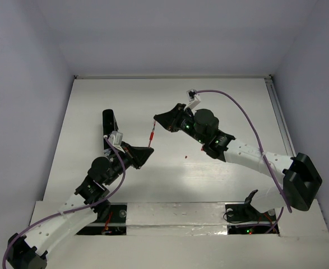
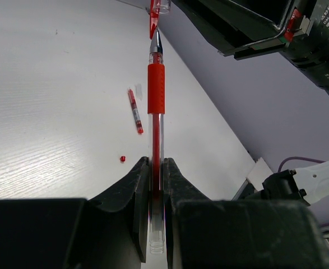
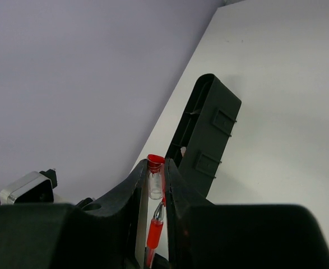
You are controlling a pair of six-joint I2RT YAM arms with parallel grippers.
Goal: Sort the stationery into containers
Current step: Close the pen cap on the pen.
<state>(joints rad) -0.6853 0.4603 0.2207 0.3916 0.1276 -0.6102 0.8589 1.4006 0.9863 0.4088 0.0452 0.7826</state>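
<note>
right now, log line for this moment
left jaws: shut on red pen | right jaws: shut on pen cap | cap at pen tip

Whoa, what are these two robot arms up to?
They're working on one pen together. The left gripper is clamped on a red pen, pointing its tip at the right gripper. The right gripper pinches a clear cap just in front of that tip; the cap isn't on. A thin red stick and a tiny red piece lie on the table, and the long black box waits nearby.
</note>
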